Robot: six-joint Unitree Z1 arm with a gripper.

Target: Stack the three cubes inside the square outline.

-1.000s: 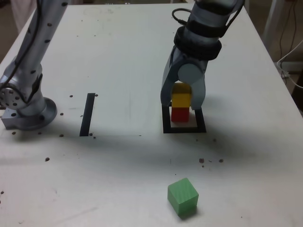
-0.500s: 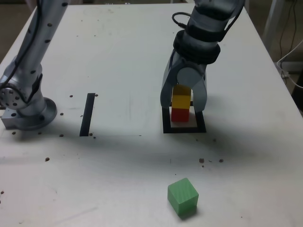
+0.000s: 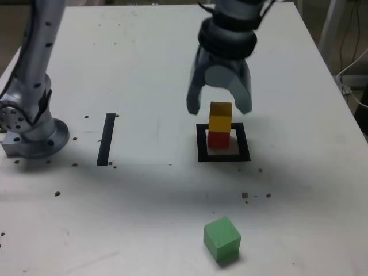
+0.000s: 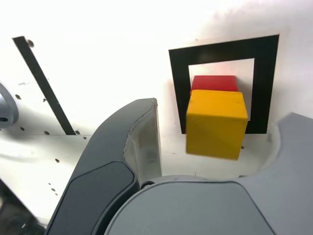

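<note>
A yellow cube (image 3: 220,117) sits on a red cube (image 3: 218,139) inside the black square outline (image 3: 202,144) on the white table. My gripper (image 3: 219,107) hangs open just above and behind the yellow cube, its fingers spread to either side and touching nothing. In the wrist view the yellow cube (image 4: 215,123) stands free on the red cube (image 4: 213,83) within the square outline (image 4: 179,93), apart from my fingers (image 4: 142,142). A green cube (image 3: 222,239) lies alone near the table's front edge.
A thin black strip (image 3: 106,138) lies on the table at the exterior view's left. The arm's base (image 3: 31,135) stands beyond it at the left edge. Small dark specks dot the tabletop (image 3: 144,195).
The gripper has opened, let go of the yellow cube and risen off the stack. The yellow cube stays on the red one.
</note>
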